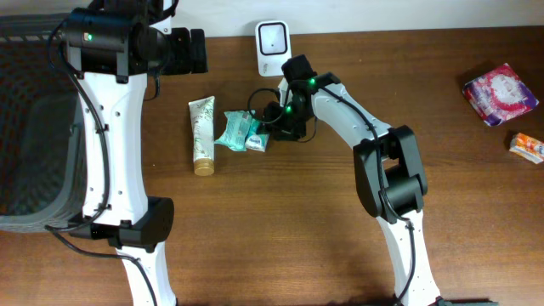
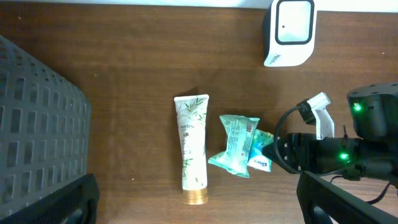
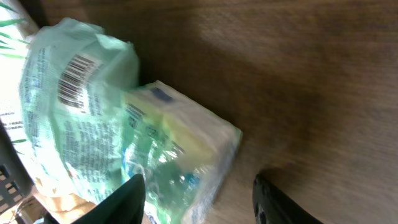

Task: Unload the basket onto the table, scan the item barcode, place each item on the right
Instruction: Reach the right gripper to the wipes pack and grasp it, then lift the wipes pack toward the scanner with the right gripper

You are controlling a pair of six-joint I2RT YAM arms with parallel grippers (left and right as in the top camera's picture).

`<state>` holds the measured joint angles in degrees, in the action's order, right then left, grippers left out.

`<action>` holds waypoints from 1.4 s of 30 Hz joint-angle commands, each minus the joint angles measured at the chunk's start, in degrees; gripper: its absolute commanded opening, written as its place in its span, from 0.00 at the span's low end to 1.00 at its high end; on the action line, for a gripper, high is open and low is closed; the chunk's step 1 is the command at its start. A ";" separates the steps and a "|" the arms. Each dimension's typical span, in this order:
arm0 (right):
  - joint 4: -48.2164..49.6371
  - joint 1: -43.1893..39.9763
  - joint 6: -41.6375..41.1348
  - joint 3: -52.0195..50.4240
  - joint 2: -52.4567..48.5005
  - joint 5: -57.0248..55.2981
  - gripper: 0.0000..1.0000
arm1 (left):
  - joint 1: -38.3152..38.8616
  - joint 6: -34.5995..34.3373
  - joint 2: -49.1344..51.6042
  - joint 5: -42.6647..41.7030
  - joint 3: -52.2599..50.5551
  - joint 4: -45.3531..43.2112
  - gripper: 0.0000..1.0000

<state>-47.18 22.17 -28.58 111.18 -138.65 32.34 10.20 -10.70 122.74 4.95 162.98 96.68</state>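
1. Far left is the grey mesh basket (image 1: 25, 127).
2. The left gripper (image 1: 202, 51) hangs over the back of the table beside the basket, jaws spread wide with nothing between them.
3. The tube (image 1: 202, 134) lies flat, gold cap toward the front.
4. Just right of it is the green packet (image 1: 235, 129), crumpled, with its barcode facing up in the right wrist view.
5. A small tissue pack (image 1: 257, 140) sits flat on the table and touches the packet's right side.
6. The right gripper (image 1: 274, 127) is down at the pack, jaws part-open and straddling its corner. One finger (image 3: 273, 199) is clearly off it, so it isn't clamped.
7. The white scanner (image 1: 273, 48) stands at the back edge, behind the right gripper and well apart from the pack.
8. Far right, a pink pack (image 1: 500, 92) and an orange item (image 1: 527, 146) lie by themselves.
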 commanded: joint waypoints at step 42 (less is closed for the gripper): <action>-22.16 -22.16 49.35 20.76 8.44 56.61 0.04 | -0.24 0.26 -0.24 0.02 -0.02 0.02 0.99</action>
<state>-67.70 -0.75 19.92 128.60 -135.76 87.11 10.20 -10.70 122.74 4.95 162.98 96.71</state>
